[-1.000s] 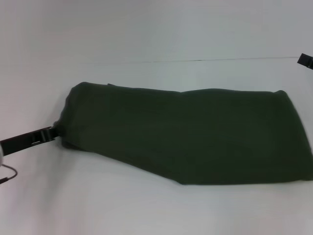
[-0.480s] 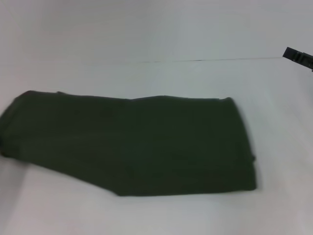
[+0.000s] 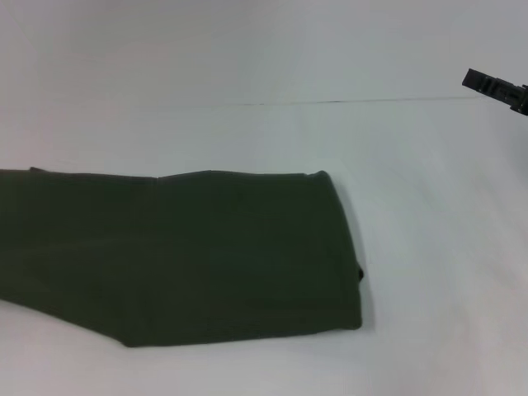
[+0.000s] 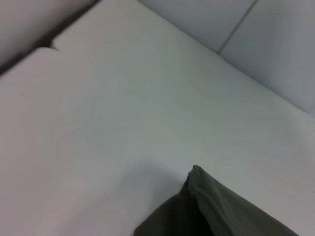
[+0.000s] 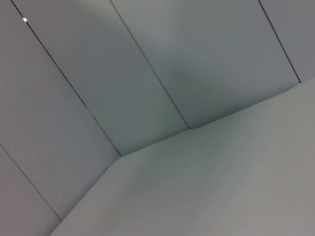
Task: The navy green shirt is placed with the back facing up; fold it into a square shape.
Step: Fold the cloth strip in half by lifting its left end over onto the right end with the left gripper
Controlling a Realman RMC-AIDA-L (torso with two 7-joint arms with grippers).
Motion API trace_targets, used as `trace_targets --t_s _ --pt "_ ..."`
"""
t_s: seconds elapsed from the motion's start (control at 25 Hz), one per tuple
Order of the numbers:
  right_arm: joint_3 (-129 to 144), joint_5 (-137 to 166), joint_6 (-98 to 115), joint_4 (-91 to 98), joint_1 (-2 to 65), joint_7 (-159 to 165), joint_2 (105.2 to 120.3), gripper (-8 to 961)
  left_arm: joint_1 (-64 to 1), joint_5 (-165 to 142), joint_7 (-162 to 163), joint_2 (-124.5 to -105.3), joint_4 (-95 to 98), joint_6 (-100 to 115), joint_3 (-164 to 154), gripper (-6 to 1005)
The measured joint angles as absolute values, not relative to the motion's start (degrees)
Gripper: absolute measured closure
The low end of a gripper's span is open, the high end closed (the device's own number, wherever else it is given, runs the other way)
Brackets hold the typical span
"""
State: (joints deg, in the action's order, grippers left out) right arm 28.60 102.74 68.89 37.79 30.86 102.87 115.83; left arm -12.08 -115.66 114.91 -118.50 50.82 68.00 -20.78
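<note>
I find the navy green shirt [image 3: 177,256] folded into a long band across the lower left of the head frame, long axis horizontal, running off the left edge. The right gripper [image 3: 495,87] hangs well apart at upper right; I cannot tell its jaw state. The left gripper is unseen, though its wrist view shows shirt cloth close by, so I judge the left arm nearer.

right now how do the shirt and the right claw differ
The shirt lies mostly on the white table, its left end held up by the left gripper; the right claw hangs above the table's far right, touching nothing. The shirt is dark green, soft and far bigger; the right claw is black, hard and small. Both run off the head view's edge.
</note>
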Motion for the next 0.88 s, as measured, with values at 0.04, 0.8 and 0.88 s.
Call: trace_targets --t_s 0.04,0.8,0.88 --pt "28.6 102.7 68.8 37.8 30.9 102.9 115.83 82 -11.9 -115.7 115.0 -118.41 51.0 68.0 -20.5 924" --pt "28.2 102.8 69.0 37.1 29.6 101.4 115.79 83 -22.3 -106.6 107.1 -123.22 48.9 91.0 -21.3 895" --pt "28.1 102.8 69.5 37.1 29.1 101.4 115.51 82 -26.4 -105.3 105.4 -124.31 45.5 93.9 -23.4 892"
